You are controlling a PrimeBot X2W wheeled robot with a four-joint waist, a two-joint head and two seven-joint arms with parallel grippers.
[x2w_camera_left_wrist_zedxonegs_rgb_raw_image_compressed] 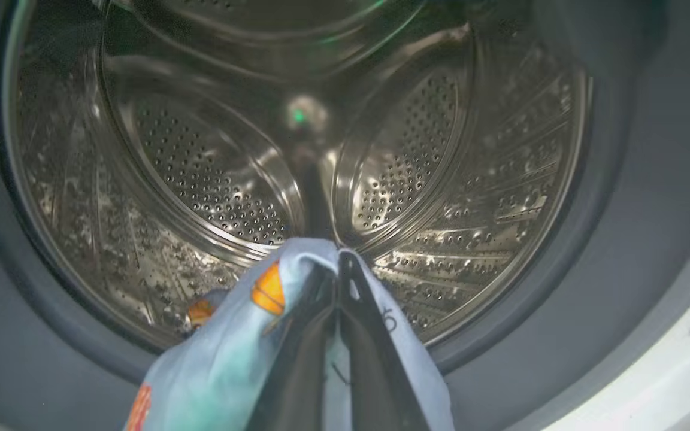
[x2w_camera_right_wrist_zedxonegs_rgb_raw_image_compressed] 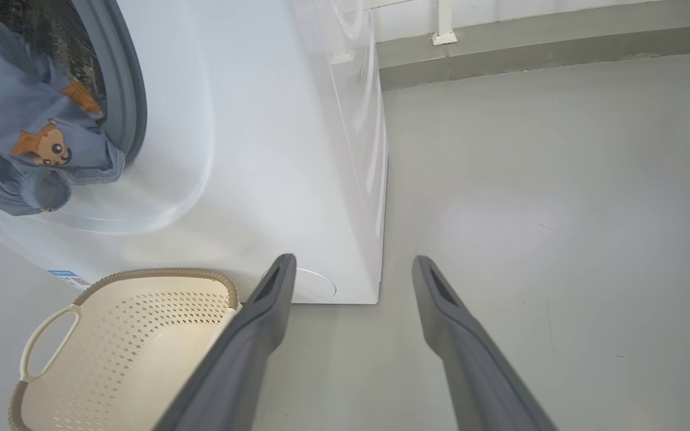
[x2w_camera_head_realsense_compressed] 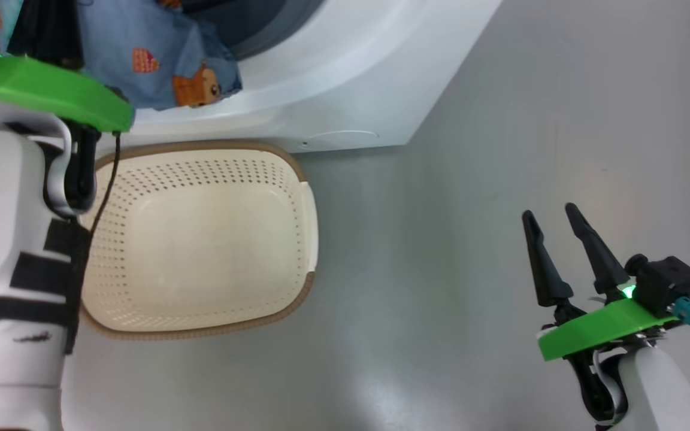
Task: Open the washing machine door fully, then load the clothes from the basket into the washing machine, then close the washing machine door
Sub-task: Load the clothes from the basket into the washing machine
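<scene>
Our left tool (x2w_camera_left_wrist_zedxonegs_rgb_raw_image_compressed: 336,260), clamped on the clothes (x2w_camera_left_wrist_zedxonegs_rgb_raw_image_compressed: 219,371), holds them at the washing machine (x2w_camera_head_realsense_compressed: 345,78) mouth, twelve o'clock of the basket (x2w_camera_head_realsense_compressed: 213,251); our right tool (x2w_camera_head_realsense_compressed: 550,211) gapes empty at three o'clock.

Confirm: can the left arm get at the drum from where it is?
Probably yes. The left gripper, shut on the clothes, points straight into the open steel drum with nothing between. Some cloth hangs over the gasket lip and may drag.

The smooth grey floor (x2w_camera_head_realsense_compressed: 471,209) is reflecting soft light; far off, a white wall (x2w_camera_right_wrist_zedxonegs_rgb_raw_image_compressed: 560,7) is rising above a grey skirting (x2w_camera_right_wrist_zedxonegs_rgb_raw_image_compressed: 530,42).
</scene>
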